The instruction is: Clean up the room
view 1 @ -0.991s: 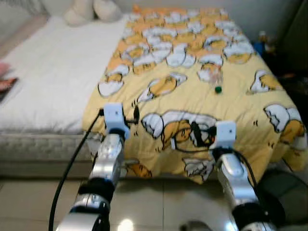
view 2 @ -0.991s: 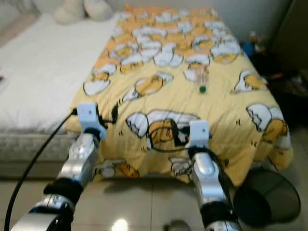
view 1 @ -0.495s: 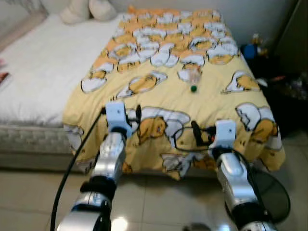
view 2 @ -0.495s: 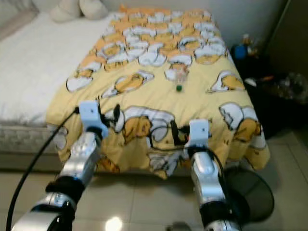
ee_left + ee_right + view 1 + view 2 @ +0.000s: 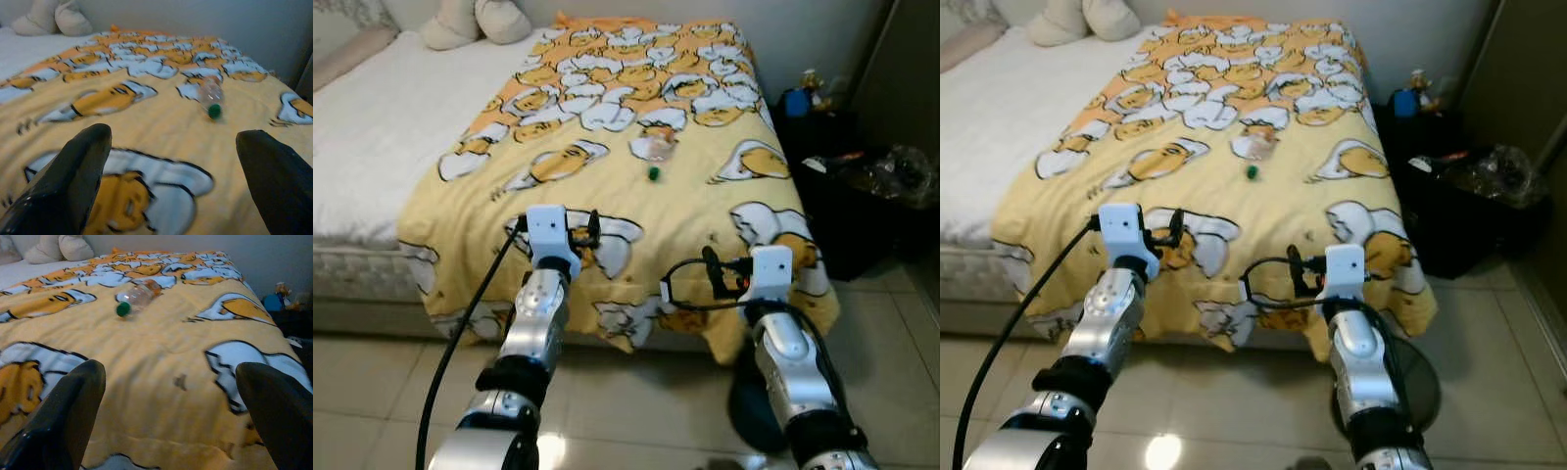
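A clear plastic bottle point(image 5: 657, 149) with a green cap lies on its side on the yellow egg-print blanket point(image 5: 607, 108), near the middle of the bed. It also shows ahead in the left wrist view as the bottle point(image 5: 211, 94) and in the right wrist view as the bottle point(image 5: 139, 294). My left gripper point(image 5: 173, 134) is open and holds nothing, hovering over the blanket's near end. My right gripper point(image 5: 171, 367) is likewise open and holds nothing, beside it near the bed's foot corner. Both are well short of the bottle.
Pillows point(image 5: 475, 20) lie at the head of the bed, and a white sheet point(image 5: 362, 117) covers its left half. A dark stand with bags and clutter point(image 5: 862, 186) fills the right side. A dark round bin point(image 5: 1415, 377) sits on the tiled floor under my right arm.
The whole picture has shifted, so the camera has moved to the right along the foot of the bed. The bottle stays put on the blanket, and both arms keep their pose.
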Controlling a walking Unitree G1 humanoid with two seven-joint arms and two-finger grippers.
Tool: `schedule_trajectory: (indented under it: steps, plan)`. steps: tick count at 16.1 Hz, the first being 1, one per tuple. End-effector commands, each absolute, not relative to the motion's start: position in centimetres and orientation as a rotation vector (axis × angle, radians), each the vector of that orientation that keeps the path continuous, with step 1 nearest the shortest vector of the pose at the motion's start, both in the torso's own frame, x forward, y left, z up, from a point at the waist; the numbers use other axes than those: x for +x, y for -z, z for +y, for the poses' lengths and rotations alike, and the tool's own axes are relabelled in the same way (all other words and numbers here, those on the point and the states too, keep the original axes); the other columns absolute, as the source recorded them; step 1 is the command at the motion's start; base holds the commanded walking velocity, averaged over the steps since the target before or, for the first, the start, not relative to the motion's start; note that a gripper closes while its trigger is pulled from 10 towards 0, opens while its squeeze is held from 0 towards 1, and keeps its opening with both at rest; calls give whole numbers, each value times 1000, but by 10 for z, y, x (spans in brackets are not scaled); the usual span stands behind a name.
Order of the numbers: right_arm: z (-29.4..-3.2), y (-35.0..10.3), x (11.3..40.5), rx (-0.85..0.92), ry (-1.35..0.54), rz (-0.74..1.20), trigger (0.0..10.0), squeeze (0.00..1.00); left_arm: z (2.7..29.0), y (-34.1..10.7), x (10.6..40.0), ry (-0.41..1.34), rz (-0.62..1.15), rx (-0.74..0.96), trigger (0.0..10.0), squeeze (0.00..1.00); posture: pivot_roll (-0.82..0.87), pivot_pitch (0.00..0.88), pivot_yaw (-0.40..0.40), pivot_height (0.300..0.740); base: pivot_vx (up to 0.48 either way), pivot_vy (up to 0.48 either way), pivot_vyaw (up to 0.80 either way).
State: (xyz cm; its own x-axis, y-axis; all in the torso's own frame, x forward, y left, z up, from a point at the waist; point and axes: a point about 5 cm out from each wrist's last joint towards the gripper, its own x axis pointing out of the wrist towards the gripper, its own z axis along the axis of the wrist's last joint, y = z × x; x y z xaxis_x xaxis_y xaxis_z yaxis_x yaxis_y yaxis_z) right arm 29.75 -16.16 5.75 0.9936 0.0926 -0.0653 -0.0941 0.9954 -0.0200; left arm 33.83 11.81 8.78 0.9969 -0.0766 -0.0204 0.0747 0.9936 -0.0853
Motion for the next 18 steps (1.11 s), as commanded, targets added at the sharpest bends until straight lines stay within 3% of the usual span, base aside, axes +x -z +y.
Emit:
schedule_trajectory:
  steps: [1,2,3,4,9,15,18]
  plan:
    - [-164,-62,300,-25,-86,45,10000,0,114,-90,340,89,20,-79,10000,0,-202,0,102,740,0,-450,0]
    - [-163,-63,301,-25,-88,44,10000,0,114,-91,340,90,17,-81,10000,0,-203,0,98,740,0,-450,0]
    - [-186,-55,280,-76,-79,66,10000,0,143,-50,295,105,133,-73,10000,0,-197,0,72,740,0,0,0]
    - [-195,-52,270,-99,-77,79,10000,0,152,-33,270,120,206,-82,10000,0,-196,0,66,740,0,0,0]
    - [-186,-61,286,-98,-104,59,10000,0,163,-39,281,43,194,-52,10000,0,-174,0,53,740,0,0,0]
    - [-182,-51,274,-78,-115,87,10000,0,162,-51,268,96,116,-28,10000,0,-173,0,65,740,43,0,0]
    - [-180,-52,276,-71,-115,84,10000,0,163,-62,278,66,86,-74,10000,0,-175,0,68,740,295,374,0]
